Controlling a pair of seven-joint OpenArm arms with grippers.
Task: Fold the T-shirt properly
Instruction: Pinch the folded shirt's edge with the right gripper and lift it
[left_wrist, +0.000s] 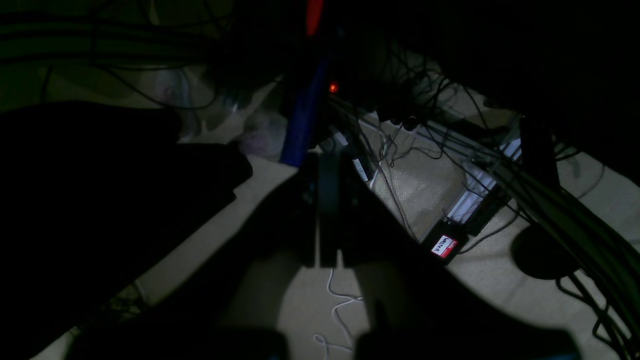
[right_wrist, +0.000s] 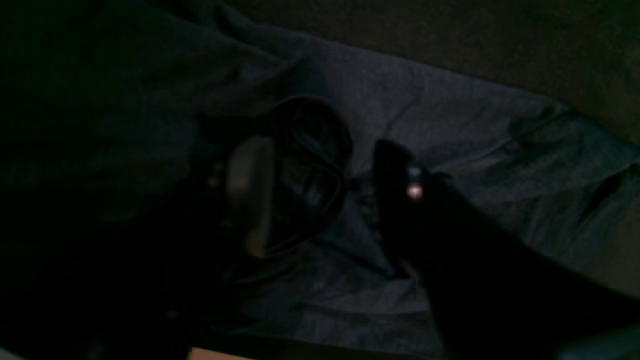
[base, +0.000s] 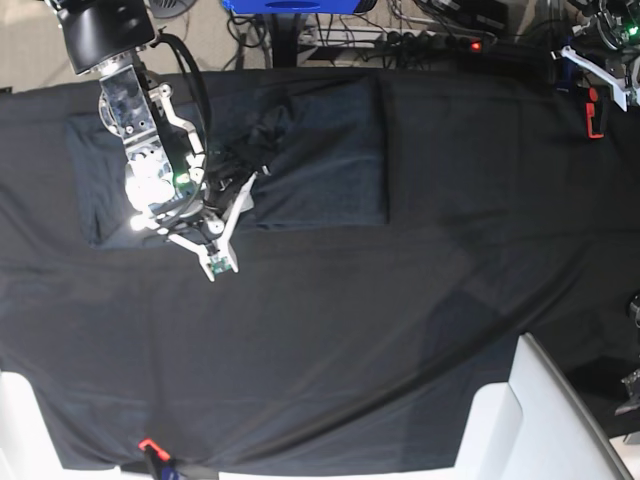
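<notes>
Fingers (right_wrist: 320, 185) spread low over crumpled T-shirt (base: 330, 150).

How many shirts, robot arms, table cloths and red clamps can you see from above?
T-shirt: 1
Robot arms: 2, the right arm over the shirt, and the left arm at the table's far corner
Black table cloth: 1
Red clamps: 2, one by the left arm, one at the near edge
Total: 6

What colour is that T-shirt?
Plain dark slate-grey T-shirt, faintly bluish; the base view shows it best.
</notes>
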